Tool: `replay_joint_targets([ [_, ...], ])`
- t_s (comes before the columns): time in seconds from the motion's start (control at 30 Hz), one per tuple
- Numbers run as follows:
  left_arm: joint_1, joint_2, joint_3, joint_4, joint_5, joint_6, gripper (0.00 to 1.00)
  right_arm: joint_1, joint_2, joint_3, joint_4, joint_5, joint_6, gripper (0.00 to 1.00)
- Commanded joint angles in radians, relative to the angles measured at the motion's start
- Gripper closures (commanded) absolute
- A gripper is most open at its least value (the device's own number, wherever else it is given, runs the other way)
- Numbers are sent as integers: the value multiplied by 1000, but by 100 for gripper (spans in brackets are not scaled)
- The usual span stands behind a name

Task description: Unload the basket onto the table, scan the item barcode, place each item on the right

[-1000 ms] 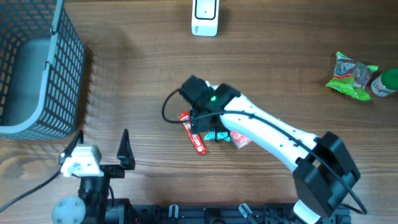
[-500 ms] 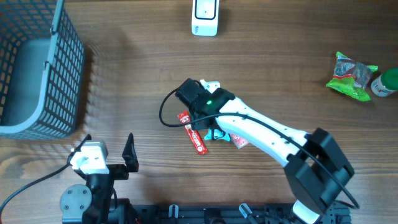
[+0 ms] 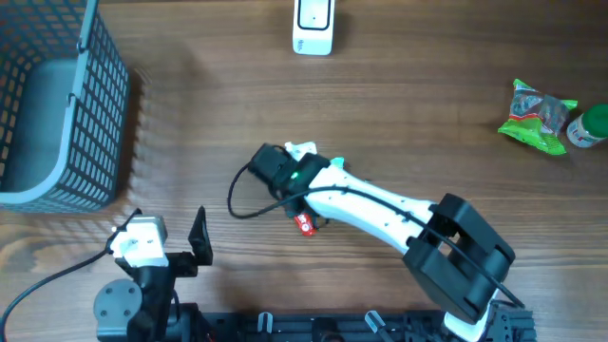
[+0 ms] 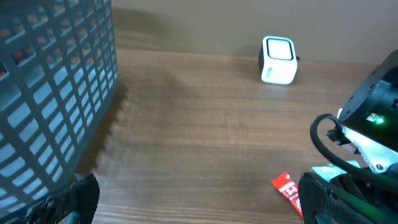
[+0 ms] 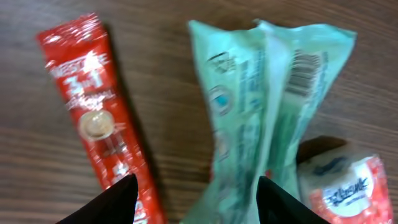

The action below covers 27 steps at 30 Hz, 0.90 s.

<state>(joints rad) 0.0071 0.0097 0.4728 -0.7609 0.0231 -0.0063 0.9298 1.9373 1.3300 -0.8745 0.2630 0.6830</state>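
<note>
The right gripper (image 5: 196,182) hangs directly over the teal packet (image 5: 249,118) in the middle of the table. Its fingers stand apart, one on each side of the packet's near end, and it doesn't look pinched yet. The packet's long axis runs away from the gripper, so the jaws would close across its width. The barcode (image 5: 305,65) faces up at the far end. A red sachet (image 5: 93,118) lies just left of it. The left gripper (image 3: 163,231) stands wide open, well apart at the near left.
</note>
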Motion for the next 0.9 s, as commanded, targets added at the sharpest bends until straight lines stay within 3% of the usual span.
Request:
replay_joint_targets([
  [0.0,-5,-5,-11,-19,-13,-10,0,1,35,5,2,90,-3,39],
  [0.3,-5,-5,-11,-23,-13,-10,0,-1,83,5,12,170,-3,39],
  [0.37,-5,-5,-11,-23,-13,-10,0,-2,85,5,15,171,-3,44],
  [0.4,-5,-5,-11,-23,-13,-10,0,-2,86,5,15,171,-3,54],
  [0.5,-5,-5,-11,-23,-13,-10,0,-2,87,5,14,171,-3,96],
  [0.6,-5,-5,-11,-23,-13,-10,0,0,86,5,14,166,-46,96],
  [0.7,-5,-5,-11,-23,-13,-10,0,7,84,7,-3,138,-185,96],
  [0.87,-5,-5,-11,-23,-13,-10,0,10,44,24,-84,136,-212,96],
])
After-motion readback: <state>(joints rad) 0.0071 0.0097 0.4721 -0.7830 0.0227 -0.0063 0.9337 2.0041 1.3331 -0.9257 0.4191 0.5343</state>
